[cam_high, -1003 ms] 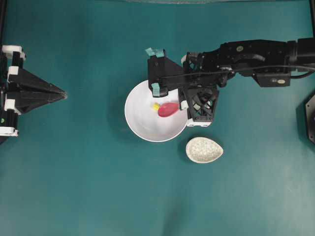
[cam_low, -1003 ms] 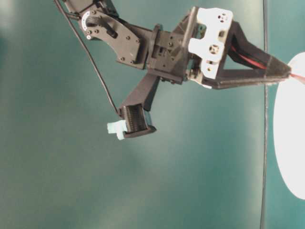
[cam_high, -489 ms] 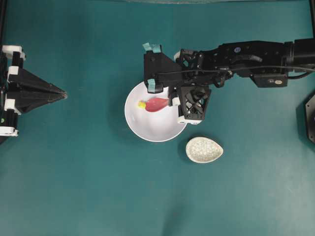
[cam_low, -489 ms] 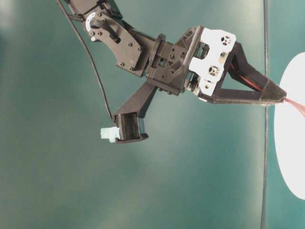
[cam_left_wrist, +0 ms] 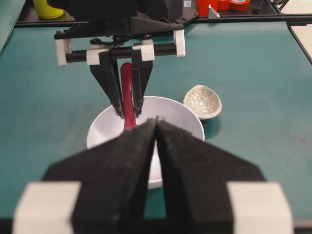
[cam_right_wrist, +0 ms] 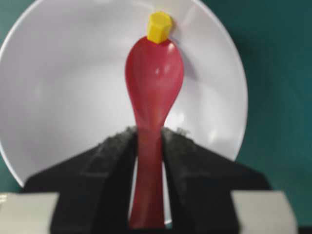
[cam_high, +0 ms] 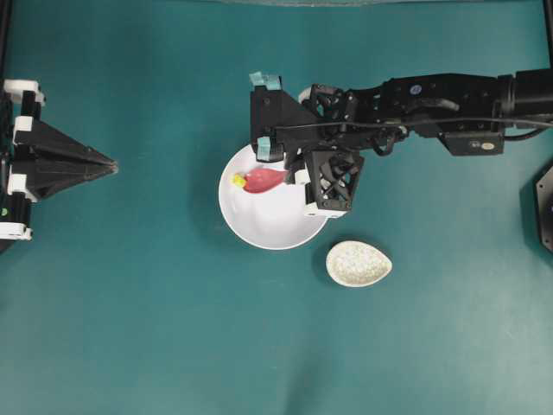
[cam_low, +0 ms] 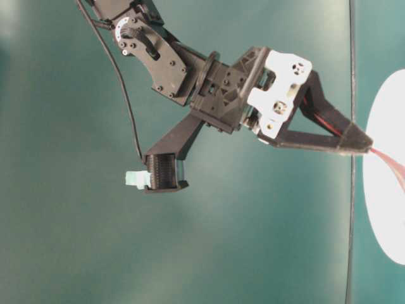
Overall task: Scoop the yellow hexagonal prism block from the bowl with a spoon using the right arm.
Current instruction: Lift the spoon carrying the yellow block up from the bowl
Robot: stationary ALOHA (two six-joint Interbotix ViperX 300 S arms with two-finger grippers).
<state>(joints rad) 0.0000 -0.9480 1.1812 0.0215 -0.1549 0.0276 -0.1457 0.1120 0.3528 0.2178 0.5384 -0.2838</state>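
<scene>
A glossy red-pink spoon point(cam_high: 264, 179) lies with its long axis running left to right in the overhead view, scoop end pointing left and handle running back to the right. In the right wrist view it points straight up the frame, the oval scoop widest near the top and narrowing to a short straight handle.

The right tool point(cam_right_wrist: 148, 141) holds the spoon by its handle, one black pad pressed against each side. The right arm point(cam_high: 432, 99) reaches in from the right edge of the overhead frame to the upper centre.

A large round white bowl point(cam_high: 259, 226) sits at the centre of the teal worktop point(cam_high: 173, 328). Inside it, in its upper left part, the scoop rests low, and a tiny yellow block point(cam_high: 238, 181) with a hexagonal face touches the very tip of the scoop. The block sits just beyond the tip, not inside the scoop.

A small speckled egg-shaped dish point(cam_high: 359, 264) stands just below and right of the bowl, holding nothing.

At the far left edge, the left tool point(cam_high: 111, 162) has its two black fingers pressed together with nothing between them, well apart from the bowl.
</scene>
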